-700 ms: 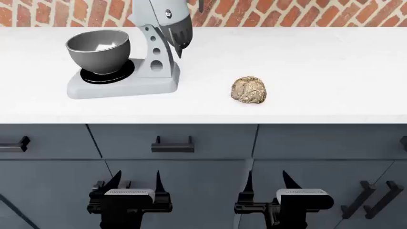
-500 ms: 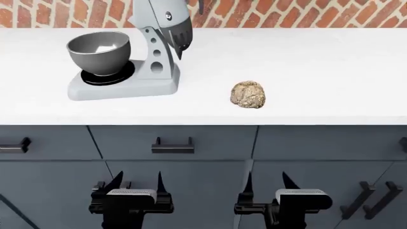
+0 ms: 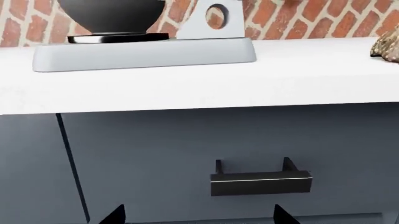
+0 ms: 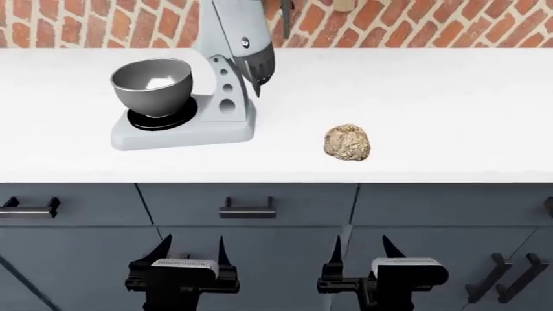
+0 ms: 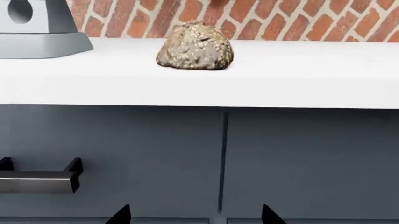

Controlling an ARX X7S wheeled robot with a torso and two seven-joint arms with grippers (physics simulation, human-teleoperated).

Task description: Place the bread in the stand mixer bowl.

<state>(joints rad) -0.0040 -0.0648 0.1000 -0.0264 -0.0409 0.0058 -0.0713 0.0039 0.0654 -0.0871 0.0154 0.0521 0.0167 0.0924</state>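
The bread is a lumpy golden-brown loaf lying on the white counter, right of the stand mixer. The right wrist view shows the bread straight ahead, above cabinet fronts. The stand mixer bowl is shiny grey, empty, and sits on a black ring base at the counter's left; its underside shows in the left wrist view. My left gripper and right gripper hang low in front of the cabinets, both open with nothing between the fingers, well below and short of the counter.
Dark grey cabinet drawers with black handles run under the counter edge. The mixer's tilted head leans over beside the bowl. A brick wall backs the counter.
The head view has shifted: counter, mixer and bread now appear lower and slightly to the right in the picture. Both grippers stay open in about the same place.
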